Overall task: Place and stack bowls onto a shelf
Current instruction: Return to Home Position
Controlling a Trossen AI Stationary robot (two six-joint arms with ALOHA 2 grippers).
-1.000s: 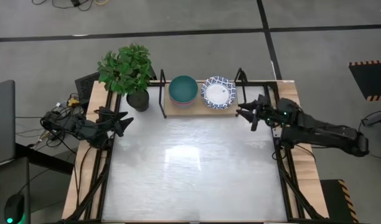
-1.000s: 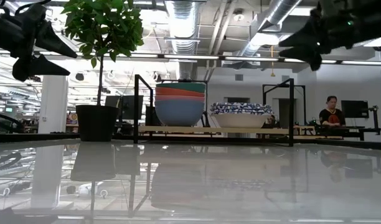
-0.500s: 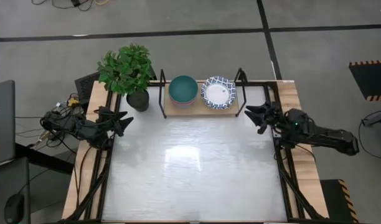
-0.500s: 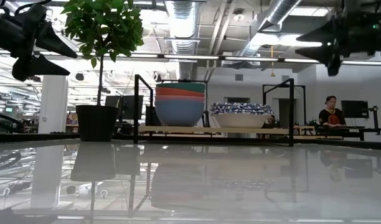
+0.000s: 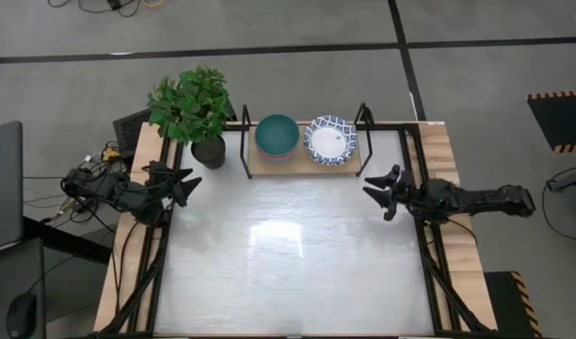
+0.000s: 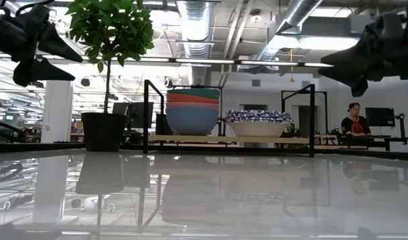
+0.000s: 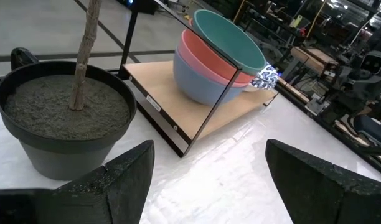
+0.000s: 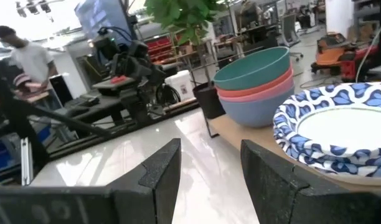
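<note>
On the shelf at the table's far edge, a stack of plain bowls with a teal one on top, red and blue below, stands on the wooden plank beside a stack of white blue-patterned bowls. My right gripper hovers open near the table's right edge, nearer than the shelf's right end, holding nothing. My left gripper stands open near the left edge beside the plant pot, also empty.
A dark pot with a leafy plant stands left of the shelf at the far left. Black frame rails run along both table sides. The white tabletop stretches in front of the shelf. A person is in the room behind.
My right gripper has drawn back from the shelf's right end toward the near side of the table and has sunk lower, swinging so it points across the table toward its left. Its fingers stay open. The bowls and my left arm have not moved.
</note>
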